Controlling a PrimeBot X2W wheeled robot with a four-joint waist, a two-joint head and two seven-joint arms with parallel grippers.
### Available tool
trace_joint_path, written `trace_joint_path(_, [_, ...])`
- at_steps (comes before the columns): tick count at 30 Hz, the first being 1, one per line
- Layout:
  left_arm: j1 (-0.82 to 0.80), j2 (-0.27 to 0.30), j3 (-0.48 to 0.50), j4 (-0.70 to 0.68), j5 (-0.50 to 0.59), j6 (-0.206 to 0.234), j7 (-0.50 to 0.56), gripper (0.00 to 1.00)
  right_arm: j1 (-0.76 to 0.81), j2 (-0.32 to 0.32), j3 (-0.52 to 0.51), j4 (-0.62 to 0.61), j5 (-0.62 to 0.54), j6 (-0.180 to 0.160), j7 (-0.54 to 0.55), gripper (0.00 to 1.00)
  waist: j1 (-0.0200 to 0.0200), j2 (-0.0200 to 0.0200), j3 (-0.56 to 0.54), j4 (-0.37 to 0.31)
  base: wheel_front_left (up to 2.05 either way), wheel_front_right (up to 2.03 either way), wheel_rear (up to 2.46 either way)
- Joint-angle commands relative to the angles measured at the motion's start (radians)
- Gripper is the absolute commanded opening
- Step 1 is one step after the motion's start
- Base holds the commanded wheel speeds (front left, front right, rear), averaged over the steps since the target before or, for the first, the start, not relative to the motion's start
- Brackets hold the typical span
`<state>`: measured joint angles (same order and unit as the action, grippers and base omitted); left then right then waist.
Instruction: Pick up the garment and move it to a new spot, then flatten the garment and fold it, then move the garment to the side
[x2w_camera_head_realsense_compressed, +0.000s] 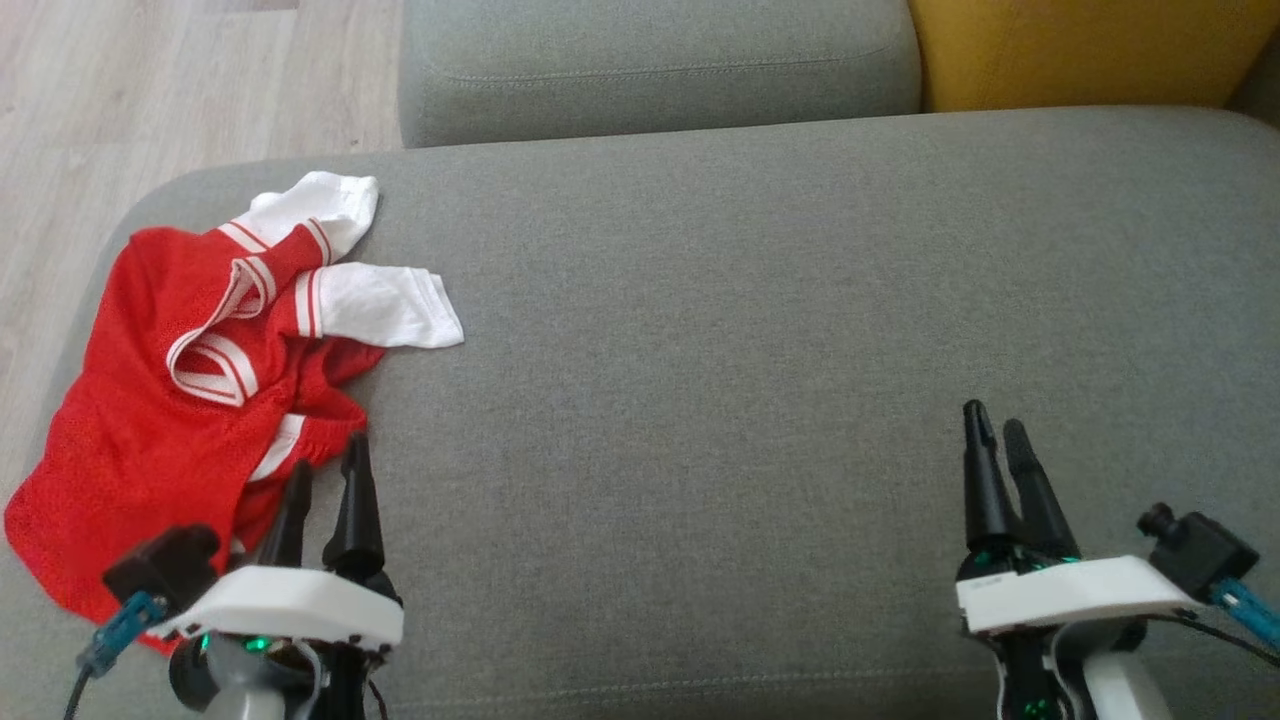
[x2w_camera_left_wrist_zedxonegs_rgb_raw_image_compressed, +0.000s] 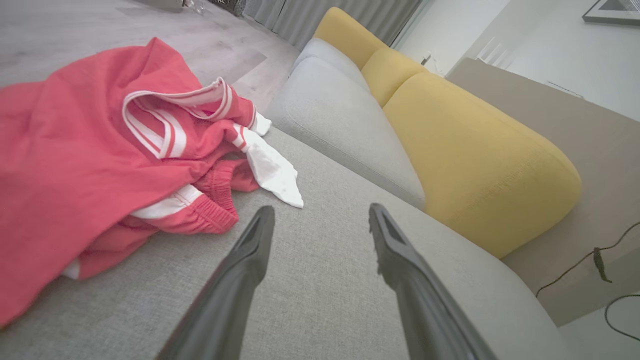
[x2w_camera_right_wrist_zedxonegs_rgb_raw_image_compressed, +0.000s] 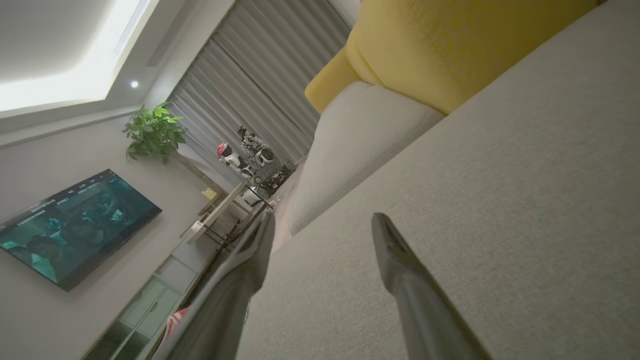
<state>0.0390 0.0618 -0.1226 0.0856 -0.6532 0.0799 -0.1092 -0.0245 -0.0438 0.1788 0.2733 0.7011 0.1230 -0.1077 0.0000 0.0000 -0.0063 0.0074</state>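
Two grippers hung low over the grey sofa seat (x2w_camera_head_realsense_compressed: 700, 350), each with its dark fingers spread wide and nothing between them. The garment (x2w_camera_head_realsense_compressed: 150, 400), a crumpled red jersey with white sleeves and red-and-white striped trim, lay ahead of the left gripper (x2w_camera_head_realsense_compressed: 328, 458) and off to its left side. In the left wrist view the gathered red hem sat just beside the left finger's tip, apart from it, and one white sleeve lay a little beyond that tip on the seat. Bare grey fabric stretched ahead between that gripper's two fingers. The right gripper (x2w_camera_head_realsense_compressed: 995, 420) stood well apart from the garment, far off to the left gripper's right, with plain seat fabric ahead of it. Past the seat's far edge ran another grey seat section (x2w_camera_head_realsense_compressed: 650, 60), and a yellow cushion (x2w_camera_head_realsense_compressed: 1080, 50) sat beyond the right gripper.
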Motion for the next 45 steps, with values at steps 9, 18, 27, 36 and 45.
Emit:
trace_joint_path(9, [-0.020, 0.025, -0.017, -0.069, 0.136, 0.029, -0.037, 1.00, -0.060, -0.005, 0.077, -0.034, -0.140, 0.006, -0.038, 1.00, 0.0000, 0.0000, -0.007, 0.006, 0.00, 0.00, 0.00])
trace_joint_path(18, [-0.005, 0.027, -0.027, -0.090, 0.241, 0.034, -0.063, 1.00, -0.062, -0.006, 0.106, -0.034, -0.258, 0.006, -0.065, 1.00, 0.0000, 0.0000, -0.014, 0.007, 0.00, 0.00, 0.00])
trace_joint_path(27, [0.005, 0.021, -0.005, -0.112, 0.330, 0.047, -0.086, 1.00, -0.058, -0.006, 0.102, -0.037, -0.359, 0.007, -0.088, 1.00, 0.0000, 0.0000, -0.014, 0.008, 0.00, 0.00, 0.00])
trace_joint_path(36, [0.019, 0.011, 0.008, -0.120, 0.445, 0.045, -0.113, 1.00, -0.057, -0.006, 0.093, -0.041, -0.464, 0.007, -0.114, 1.00, 0.0000, 0.0000, -0.013, 0.008, 0.00, 0.00, 0.00])
trace_joint_path(45, [0.030, 0.001, 0.012, -0.128, 0.546, 0.028, -0.139, 1.00, -0.054, -0.006, 0.104, -0.039, -0.559, 0.007, -0.141, 1.00, 0.0000, 0.0000, -0.018, 0.008, 0.00, 0.00, 0.00])
